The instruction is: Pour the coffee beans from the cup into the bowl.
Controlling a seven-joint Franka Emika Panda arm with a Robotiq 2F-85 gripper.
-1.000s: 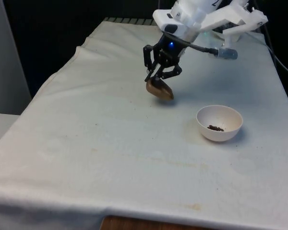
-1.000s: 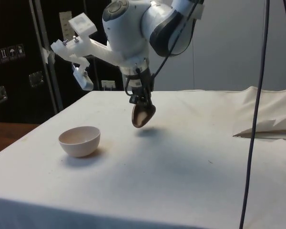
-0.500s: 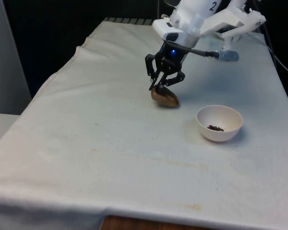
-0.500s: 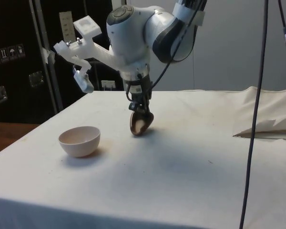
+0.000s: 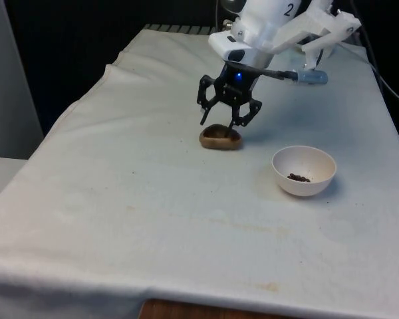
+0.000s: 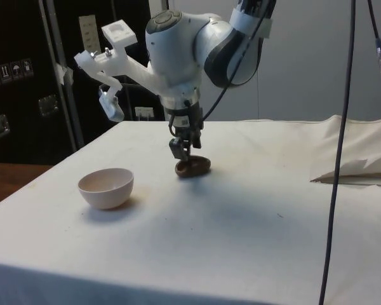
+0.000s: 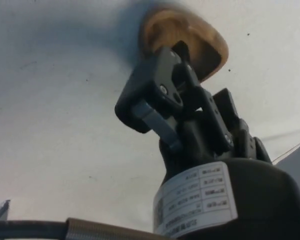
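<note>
The beans [image 5: 298, 177] already lie in the bowl [image 5: 304, 170], so the step in hand is, by my reading, setting the cup [image 5: 220, 137] down and letting go. The cup rests on the table [image 5: 153, 199] toward its far edge, roughly midway across, upright with its mouth up; the bowl stands apart from it, nearer the edge on the front view's right. The gripper [image 5: 227, 121] hangs just over the cup with its fingers spread, one to each side of the rim and apparently clear of it. To finish well, lift straight up so neither finger catches the rim and tips the cup, and keep away from the bowl while retreating. The front view shows the spread fingers, the cup's open mouth and the beans in the bowl. The side view hides the bowl's inside, but shows the cup [image 6: 192, 167] seated flat on the cloth with the gripper [image 6: 181, 149] low over its bowl-side rim. The wrist view shows the cup's [image 7: 190, 40] pale wooden inside, apparently empty, beyond one finger [image 7: 155, 90].
</note>
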